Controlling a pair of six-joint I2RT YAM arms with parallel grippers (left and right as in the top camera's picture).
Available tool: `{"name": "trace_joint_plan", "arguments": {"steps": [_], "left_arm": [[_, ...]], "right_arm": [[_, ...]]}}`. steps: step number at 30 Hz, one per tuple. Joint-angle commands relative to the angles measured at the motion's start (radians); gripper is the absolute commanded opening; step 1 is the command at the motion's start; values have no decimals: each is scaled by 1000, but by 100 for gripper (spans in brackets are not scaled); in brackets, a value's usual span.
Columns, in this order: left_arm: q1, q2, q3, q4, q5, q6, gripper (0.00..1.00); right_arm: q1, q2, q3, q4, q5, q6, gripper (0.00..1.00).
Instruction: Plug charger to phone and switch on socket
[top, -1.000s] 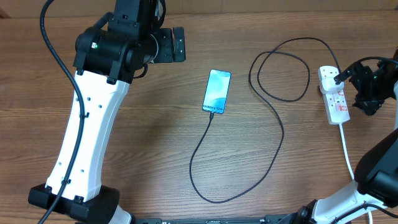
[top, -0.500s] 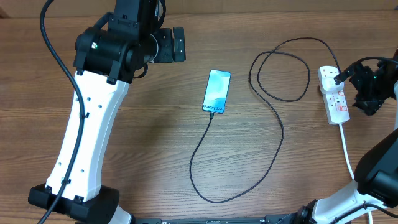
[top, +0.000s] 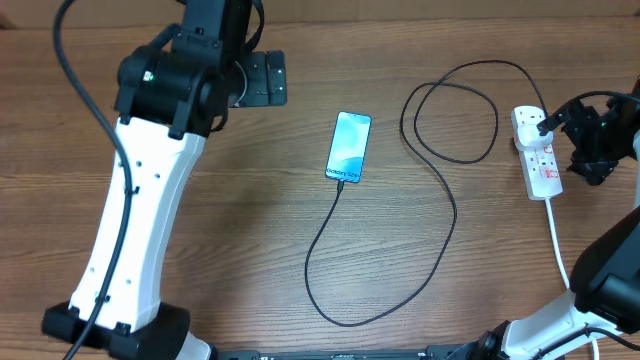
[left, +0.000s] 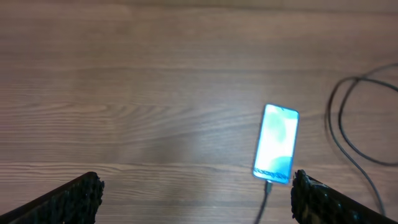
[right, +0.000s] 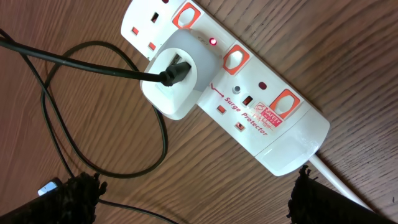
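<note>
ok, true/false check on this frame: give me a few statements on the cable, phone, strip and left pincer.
1. The thin black charger cable meets the bottom edge of the slim lit blue phone. True.
2. The white elongated power strip has nothing plugged in. False: a white adapter sits in it, with the cable entering it.
3. A small red light glows beside that adapter. True.
4. The left pincer grips the phone. False: it is open and clear of the phone.
</note>
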Motion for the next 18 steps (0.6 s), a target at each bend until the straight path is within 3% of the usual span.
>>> {"name": "trace_joint_plan", "arguments": {"steps": [1,7,18], "left_arm": [[2,-92,-16,-2,-67,36,100],[2,-223,-186,60,-92,45,100],[2,-601,-868,528,-109,75,100]], "right_arm": [[2,-40,-6,5,7,-3,100],[2,-40,-6,5,7,-3,100],[2,-40,-6,6,7,-3,100]]}}
